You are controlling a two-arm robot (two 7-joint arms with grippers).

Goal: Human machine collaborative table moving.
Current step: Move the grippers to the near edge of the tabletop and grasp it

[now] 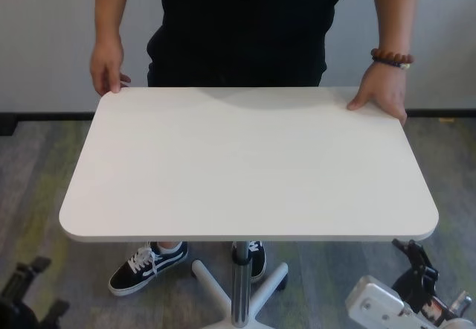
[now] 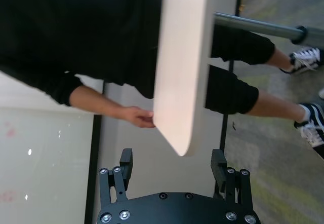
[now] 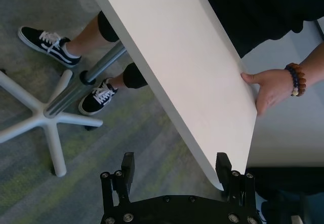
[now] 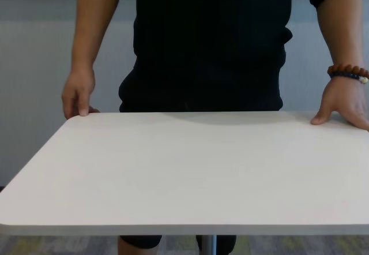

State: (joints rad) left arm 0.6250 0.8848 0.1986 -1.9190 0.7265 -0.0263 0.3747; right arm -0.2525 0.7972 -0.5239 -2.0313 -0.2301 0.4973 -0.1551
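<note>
The table (image 1: 245,161) is a white rounded top on a silver pole (image 1: 239,284), straight in front of me. The human (image 1: 245,24), in black, stands at its far side with one hand (image 1: 108,65) on each far corner; the other hand (image 1: 383,91) wears a beaded bracelet. My left gripper (image 2: 172,159) is open, and a near corner of the table (image 2: 182,82) sits level with its spread fingertips. My right gripper (image 3: 174,162) is open too; the other near corner (image 3: 217,173) lies close beside one finger (image 3: 223,164). Nothing is held. Both grippers hang below the near edge in the head view.
The table's white star-shaped foot (image 1: 256,299) spreads over grey-green carpet (image 1: 44,165) close to me. The human's dark sneakers (image 1: 145,266) stand under the tabletop. A pale wall with a black baseboard (image 1: 44,115) runs behind.
</note>
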